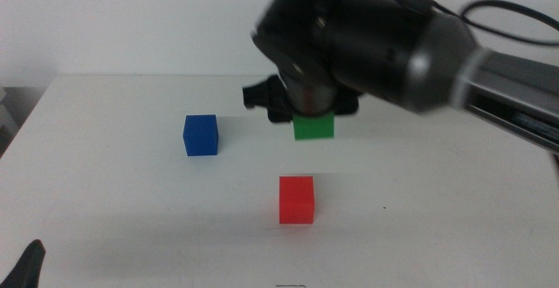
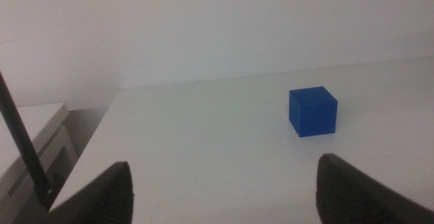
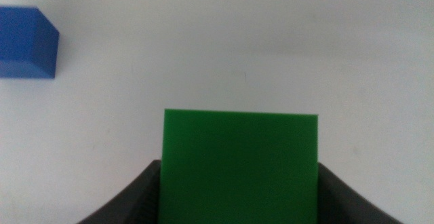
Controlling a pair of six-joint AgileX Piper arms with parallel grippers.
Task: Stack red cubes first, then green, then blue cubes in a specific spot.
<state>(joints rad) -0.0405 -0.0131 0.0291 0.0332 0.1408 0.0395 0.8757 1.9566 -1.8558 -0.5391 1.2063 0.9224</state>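
The right gripper (image 1: 307,113) comes in from the right side of the table and pinches the green cube (image 1: 314,127) between its two jaws. In the right wrist view the cube fills the gap between the jaws, held square and level. In the middle view it seems to hang clear of the white table (image 1: 131,201), though its height above the surface cannot be told for sure.

The red cube (image 1: 296,200) sits alone on the table nearer the camera, just in front of the held cube and apart from it. It is the base, so the step in hand is judged to be carrying green onto red.

To do this well, the gripper should bring the green cube directly over the red one, line up the faces and edges, and lower it straight down until the faces meet. It should then part the jaws gently, without dragging sideways, since a nudge could shift the base.

The blue cube (image 1: 201,135) rests off to the left, well apart from the red one, untouched. The left gripper (image 2: 224,187) waits near the table's front left corner, its jaws spread wide and holding nothing.
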